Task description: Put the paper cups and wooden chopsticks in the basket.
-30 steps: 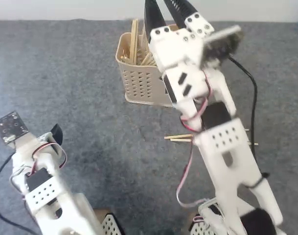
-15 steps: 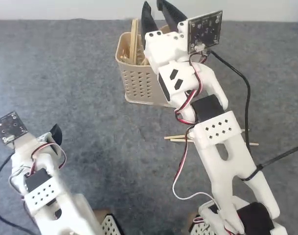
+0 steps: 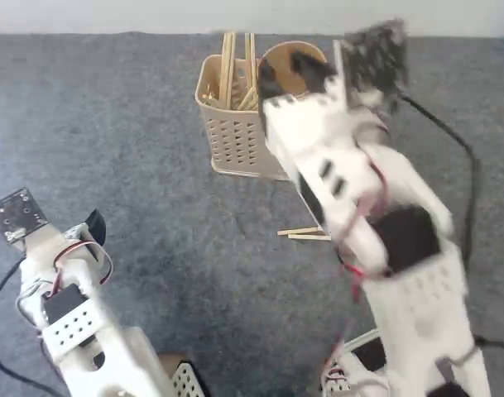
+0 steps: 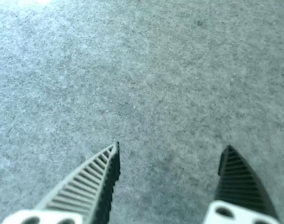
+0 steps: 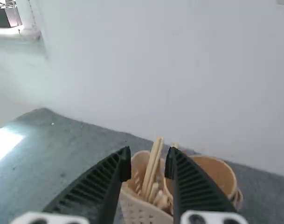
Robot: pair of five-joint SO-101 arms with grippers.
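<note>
Right arm [image 3: 359,190] over the basket, left arm [image 3: 61,298] low at lower left.

In the high view the beige slotted basket [image 3: 235,136] stands at top centre on grey carpet [image 3: 152,124], with wooden chopsticks [image 3: 228,62] upright inside it and a paper cup [image 3: 286,59] at its right end — inside or just behind, it cannot be told. The right gripper [image 5: 147,151] hangs above the rim, its fingers a narrow gap apart and empty. Two loose chopsticks [image 3: 305,234] lie mid-frame, partly under that arm. The left gripper [image 4: 172,147] — fingers spread wide — hovers over carpet at lower left.
</note>
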